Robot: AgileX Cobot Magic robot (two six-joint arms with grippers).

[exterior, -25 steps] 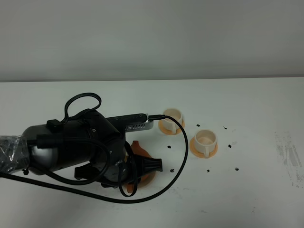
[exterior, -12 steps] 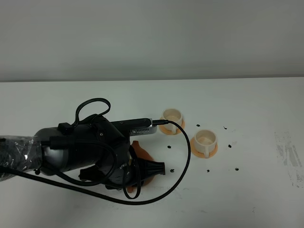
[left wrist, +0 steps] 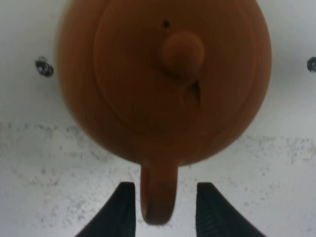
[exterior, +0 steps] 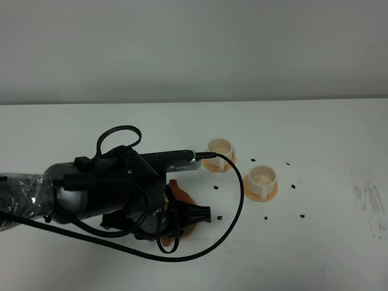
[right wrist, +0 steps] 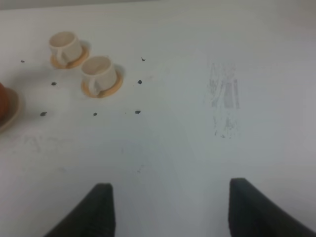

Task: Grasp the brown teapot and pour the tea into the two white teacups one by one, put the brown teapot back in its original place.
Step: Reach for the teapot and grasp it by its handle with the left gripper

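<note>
The brown teapot (left wrist: 163,79) stands on the table, seen from above in the left wrist view, with its loop handle (left wrist: 158,200) between my left gripper's (left wrist: 163,215) open fingers, which do not press it. In the high view the left arm hides most of the teapot (exterior: 177,190), and the gripper (exterior: 195,214) sits at its near side. The two white teacups (exterior: 219,147) (exterior: 262,177) stand on orange saucers to the right. My right gripper (right wrist: 173,212) is open and empty over bare table. An edge of the beige coaster (right wrist: 14,112) shows under the teapot (right wrist: 2,101). No tea is visible.
Small black marks (exterior: 216,187) dot the table around the cups and teapot. A grey scuffed patch (exterior: 368,197) lies at the far right. The left arm's black cable (exterior: 233,206) loops close to the nearer cup's saucer.
The left arm has shifted a little to the right and down toward the teapot's handle, then stayed still. The cups have not moved.
</note>
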